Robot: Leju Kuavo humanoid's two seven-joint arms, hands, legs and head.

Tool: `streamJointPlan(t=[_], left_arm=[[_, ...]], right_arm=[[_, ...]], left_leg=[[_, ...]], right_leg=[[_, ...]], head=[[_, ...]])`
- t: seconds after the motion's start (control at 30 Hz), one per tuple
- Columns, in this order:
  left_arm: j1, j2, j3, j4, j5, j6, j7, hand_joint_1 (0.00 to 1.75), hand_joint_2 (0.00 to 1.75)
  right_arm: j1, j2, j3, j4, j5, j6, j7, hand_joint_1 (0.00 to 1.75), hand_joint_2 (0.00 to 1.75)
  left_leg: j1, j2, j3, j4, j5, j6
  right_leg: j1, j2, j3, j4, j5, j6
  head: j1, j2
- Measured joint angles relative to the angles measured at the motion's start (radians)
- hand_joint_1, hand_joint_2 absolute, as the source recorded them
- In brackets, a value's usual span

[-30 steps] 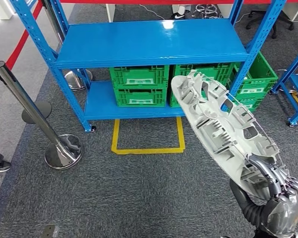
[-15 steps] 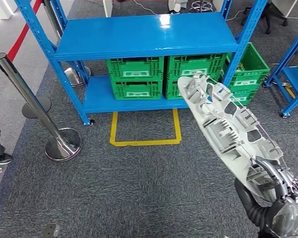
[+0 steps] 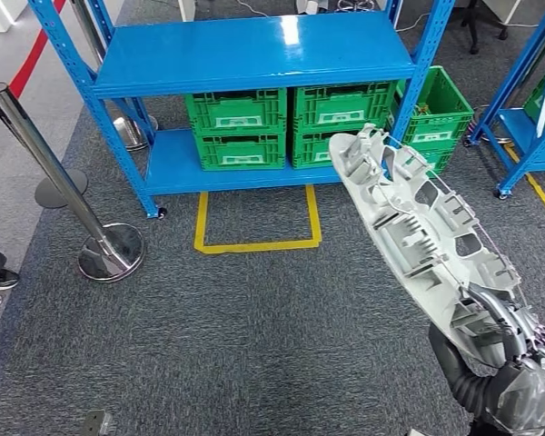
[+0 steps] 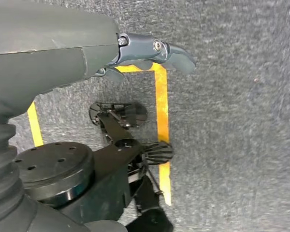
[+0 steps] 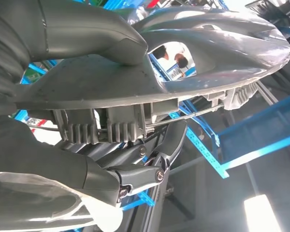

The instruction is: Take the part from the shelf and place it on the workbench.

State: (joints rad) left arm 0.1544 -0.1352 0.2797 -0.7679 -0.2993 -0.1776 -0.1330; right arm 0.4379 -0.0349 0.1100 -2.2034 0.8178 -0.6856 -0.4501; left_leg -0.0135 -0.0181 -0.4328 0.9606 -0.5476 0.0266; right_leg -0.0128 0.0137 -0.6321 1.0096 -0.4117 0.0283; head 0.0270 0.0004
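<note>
Grey carpet (image 3: pixel 256 345) covers the floor of a workshop, with a yellow taped rectangle (image 3: pixel 256 218) marked on it in the upper middle of the head view.

Nearest, at the lower right corner of that view, the right robot hand (image 3: pixel 513 350) grips one end of the long, pale grey ribbed plastic part (image 3: pixel 421 241). The right wrist view shows the thumb on the smooth face and darker fingers (image 5: pixel 151 169) curled under the ribbed side, so the hold looks firm. From the robot hand the part's long axis runs up and to the left across the frame, its free end tilted toward the shelf and hanging over the carpet, touching nothing else. The part is thus off the shelf and carried in the air.

The left robot hand (image 4: pixel 151 48) hangs low over the carpet and the yellow tape, holding nothing; how far its fingers are spread cannot be told. The right one alone bears the load.

At the left middle of the head view stands a chrome stanchion post (image 3: pixel 47 163) on a round base. Farther off, across the top, is the blue steel shelf (image 3: pixel 249 54), with green plastic crates (image 3: pixel 235 127) on its lower board.

No tabletop appears, so the set-down likely calls for a turn away from the shelf, with the long free end swinging wide of the blue uprights.
</note>
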Motion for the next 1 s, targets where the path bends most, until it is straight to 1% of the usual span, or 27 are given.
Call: streamJointPlan(t=[0.03, 0.07, 0.1, 0.17, 0.2, 0.23, 0.27, 0.3, 0.33, 0.37, 0.4, 0.43, 0.47, 0.5, 0.53, 0.57, 0.6, 0.67, 0.7, 0.73, 0.77, 0.8, 0.83, 0.87, 0.93, 0.97, 1.0], left_arm=[[0.0, -0.001, 0.0, 0.0, -0.002, -0.001, 0.0, 0.0, 1.75], [0.001, -0.002, 0.001, 0.0, -0.004, -0.003, 0.001, 0.0, 1.75], [0.002, -0.003, 0.001, 0.0, -0.007, -0.004, 0.001, 0.0, 1.75], [0.003, -0.003, 0.003, 0.0, -0.01, -0.007, 0.002, 0.0, 1.75], [0.004, -0.004, 0.003, -0.001, -0.012, -0.01, 0.002, 0.0, 1.75], [0.004, -0.005, 0.004, -0.001, -0.013, -0.013, 0.002, 0.0, 1.75], [0.005, -0.006, 0.004, -0.001, -0.014, -0.015, 0.002, 0.0, 1.75], [0.005, -0.007, 0.004, -0.001, -0.014, -0.016, 0.003, 0.0, 1.75], [0.005, -0.008, 0.004, -0.001, -0.015, -0.017, 0.004, 0.0, 1.75], [0.006, -0.008, 0.004, -0.002, -0.016, -0.017, 0.004, 0.0, 1.75], [0.008, -0.009, 0.006, -0.004, -0.018, -0.017, 0.005, 0.0, 1.75], [0.009, -0.01, 0.007, -0.005, -0.02, -0.017, 0.005, 0.0, 1.75], [0.01, -0.01, 0.009, -0.008, -0.023, -0.017, 0.005, 0.0, 1.75], [0.01, -0.011, 0.011, -0.009, -0.026, -0.018, 0.004, 0.0, 1.75], [0.011, -0.011, 0.012, -0.011, -0.028, -0.02, 0.003, 0.0, 1.75], [0.012, -0.011, 0.014, -0.012, -0.031, -0.021, 0.001, 0.0, 1.75], [0.015, -0.011, 0.015, -0.014, -0.034, -0.022, 0.0, 0.0, 1.75], [0.021, -0.012, 0.019, -0.016, -0.041, -0.025, -0.002, 0.0, 1.75], [0.023, -0.012, 0.02, -0.016, -0.045, -0.027, -0.003, 0.0, 1.75], [0.024, -0.013, 0.021, -0.017, -0.049, -0.028, -0.005, 0.0, 1.75], [0.024, -0.013, 0.022, -0.017, -0.051, -0.03, -0.007, 0.0, 1.75], [0.024, -0.013, 0.024, -0.017, -0.053, -0.031, -0.009, 0.0, 1.75], [0.023, -0.013, 0.025, -0.018, -0.054, -0.031, -0.011, 0.0, 1.75], [0.022, -0.011, 0.028, -0.018, -0.055, -0.031, -0.013, 0.0, 1.75], [0.023, -0.01, 0.032, -0.019, -0.057, -0.034, -0.019, 0.0, 1.75], [0.022, -0.01, 0.034, -0.02, -0.059, -0.036, -0.021, 0.0, 1.75], [0.021, -0.011, 0.035, -0.02, -0.061, -0.038, -0.023, 0.0, 1.75]], right_arm=[[0.0, 0.001, -0.001, 0.0, 0.0, 0.0, -0.002, 1.75, 1.75], [0.0, 0.002, -0.003, 0.0, -0.001, 0.0, -0.004, 1.75, 1.75], [0.0, 0.004, -0.005, 0.0, -0.001, 0.0, -0.007, 1.75, 1.75], [-0.001, 0.006, -0.008, 0.0, -0.002, 0.0, -0.011, 1.75, 1.75], [-0.001, 0.007, -0.01, 0.0, -0.004, 0.0, -0.012, 1.75, 1.75], [-0.001, 0.007, -0.013, 0.0, -0.006, 0.0, -0.012, 1.75, 1.75], [-0.001, 0.008, -0.015, 0.0, -0.008, 0.0, -0.013, 1.75, 1.75], [-0.001, 0.009, -0.018, 0.0, -0.009, 0.0, -0.015, 1.75, 1.75], [-0.001, 0.01, -0.02, 0.0, -0.01, 0.0, -0.017, 1.75, 1.75], [-0.002, 0.013, -0.023, 0.0, -0.011, 0.0, -0.02, 1.75, 1.75], [-0.003, 0.017, -0.026, 0.0, -0.011, 0.0, -0.024, 1.75, 1.75], [-0.004, 0.022, -0.029, -0.001, -0.012, 0.0, -0.029, 1.75, 1.75], [-0.004, 0.027, -0.033, -0.001, -0.013, 0.0, -0.034, 1.75, 1.75], [-0.003, 0.033, -0.038, -0.001, -0.015, 0.0, -0.039, 1.75, 1.75], [-0.002, 0.04, -0.043, -0.001, -0.017, 0.0, -0.044, 1.75, 1.75], [-0.001, 0.045, -0.048, -0.001, -0.018, 0.0, -0.047, 1.75, 1.75], [-0.001, 0.05, -0.053, -0.001, -0.019, 0.0, -0.05, 1.75, 1.75], [-0.002, 0.059, -0.06, -0.001, -0.021, 0.0, -0.055, 1.75, 1.75], [-0.002, 0.064, -0.063, -0.001, -0.022, 0.0, -0.057, 1.75, 1.75], [-0.002, 0.068, -0.066, -0.001, -0.022, 0.0, -0.06, 1.75, 1.75], [-0.001, 0.072, -0.069, -0.001, -0.022, 0.0, -0.062, 1.75, 1.75], [-0.001, 0.075, -0.071, -0.001, -0.022, 0.0, -0.063, 1.75, 1.75], [-0.001, 0.077, -0.073, -0.001, -0.022, 0.0, -0.063, 1.75, 1.75], [-0.001, 0.08, -0.074, -0.001, -0.022, 0.0, -0.064, 1.75, 1.75], [-0.003, 0.084, -0.076, -0.001, -0.022, 0.0, -0.066, 1.75, 1.75], [-0.004, 0.086, -0.078, -0.001, -0.022, 0.0, -0.068, 1.75, 1.75], [-0.003, 0.088, -0.081, -0.002, -0.022, 0.0, -0.07, 1.75, 1.75]], left_leg=[[0.001, 0.006, -0.008, -0.004, 0.014, 0.003], [0.003, 0.013, -0.018, -0.009, 0.028, 0.007], [0.006, 0.022, -0.031, -0.014, 0.042, 0.012], [0.007, 0.035, -0.058, -0.012, 0.06, 0.017], [0.006, 0.043, -0.074, -0.009, 0.07, 0.017], [0.006, 0.052, -0.089, -0.006, 0.08, 0.015], [0.007, 0.062, -0.106, -0.002, 0.09, 0.013], [0.008, 0.072, -0.124, 0.005, 0.098, 0.009], [0.01, 0.082, -0.139, 0.013, 0.104, 0.005], [0.01, 0.09, -0.152, 0.022, 0.109, -0.001], [0.008, 0.099, -0.161, 0.031, 0.114, -0.006], [0.007, 0.107, -0.166, 0.038, 0.119, -0.012], [0.006, 0.116, -0.169, 0.042, 0.126, -0.018], [0.007, 0.126, -0.171, 0.043, 0.132, -0.023], [0.01, 0.127, -0.173, 0.045, 0.133, -0.029], [0.013, 0.115, -0.177, 0.055, 0.118, -0.035], [0.016, 0.093, -0.184, 0.082, 0.086, -0.04], [0.019, 0.044, -0.211, 0.193, -0.011, -0.047], [0.019, 0.032, -0.226, 0.257, -0.047, -0.048], [0.018, 0.027, -0.232, 0.302, -0.064, -0.046], [0.017, 0.025, -0.224, 0.314, -0.058, -0.041], [0.014, 0.02, -0.199, 0.288, -0.035, -0.032], [0.01, 0.007, -0.161, 0.23, -0.003, -0.02], [0.006, -0.017, -0.119, 0.162, 0.022, -0.002], [0.0, -0.056, -0.064, 0.062, 0.049, 0.019], [-0.002, -0.062, -0.056, 0.044, 0.05, 0.023], [-0.003, -0.054, -0.055, 0.034, 0.054, 0.022]], right_leg=[[-0.002, 0.001, -0.005, -0.002, -0.002, 0.005], [-0.002, 0.001, -0.012, 0.007, -0.022, 0.009], [-0.002, -0.001, -0.023, 0.034, -0.062, 0.013], [-0.005, -0.005, -0.046, 0.142, -0.165, 0.021], [-0.008, -0.006, -0.054, 0.205, -0.192, 0.026], [-0.009, -0.006, -0.054, 0.254, -0.189, 0.032], [-0.01, -0.008, -0.044, 0.278, -0.163, 0.037], [-0.013, -0.013, -0.017, 0.268, -0.126, 0.042], [-0.016, -0.026, 0.026, 0.224, -0.097, 0.047], [-0.015, -0.048, 0.084, 0.153, -0.094, 0.053], [-0.014, -0.067, 0.139, 0.075, -0.111, 0.05], [-0.011, -0.079, 0.175, 0.014, -0.135, 0.041], [-0.006, -0.083, 0.191, -0.023, -0.155, 0.029], [-0.004, -0.074, 0.187, -0.036, -0.159, 0.013], [-0.003, -0.066, 0.176, -0.035, -0.154, 0.001], [-0.003, -0.057, 0.17, -0.035, -0.147, -0.01], [-0.004, -0.049, 0.162, -0.036, -0.139, -0.02], [-0.003, -0.028, 0.144, -0.035, -0.121, -0.034], [-0.001, -0.016, 0.136, -0.034, -0.112, -0.037], [0.002, -0.004, 0.128, -0.032, -0.103, -0.038], [0.006, 0.009, 0.12, -0.03, -0.095, -0.039], [0.011, 0.022, 0.113, -0.028, -0.088, -0.04], [0.015, 0.036, 0.105, -0.026, -0.081, -0.04], [0.018, 0.047, 0.098, -0.025, -0.076, -0.04], [0.019, 0.07, 0.088, -0.023, -0.064, -0.034], [0.016, 0.081, 0.082, -0.023, -0.058, -0.029], [0.013, 0.093, 0.076, -0.023, -0.052, -0.022]], head=[[0.0, 0.0], [0.002, 0.0], [0.004, 0.0], [0.009, 0.0], [0.009, 0.0], [0.009, 0.0], [0.009, 0.0], [0.009, 0.0], [0.009, 0.0], [0.01, 0.0], [0.011, 0.0], [0.011, 0.0], [0.011, 0.0], [0.01, 0.0], [0.009, 0.0], [0.009, 0.0], [0.008, 0.0], [0.008, 0.0], [0.008, 0.0], [0.008, 0.0], [0.008, 0.0], [0.008, 0.0], [0.008, 0.0], [0.009, 0.0], [0.011, 0.0], [0.011, 0.0], [0.011, 0.0]])
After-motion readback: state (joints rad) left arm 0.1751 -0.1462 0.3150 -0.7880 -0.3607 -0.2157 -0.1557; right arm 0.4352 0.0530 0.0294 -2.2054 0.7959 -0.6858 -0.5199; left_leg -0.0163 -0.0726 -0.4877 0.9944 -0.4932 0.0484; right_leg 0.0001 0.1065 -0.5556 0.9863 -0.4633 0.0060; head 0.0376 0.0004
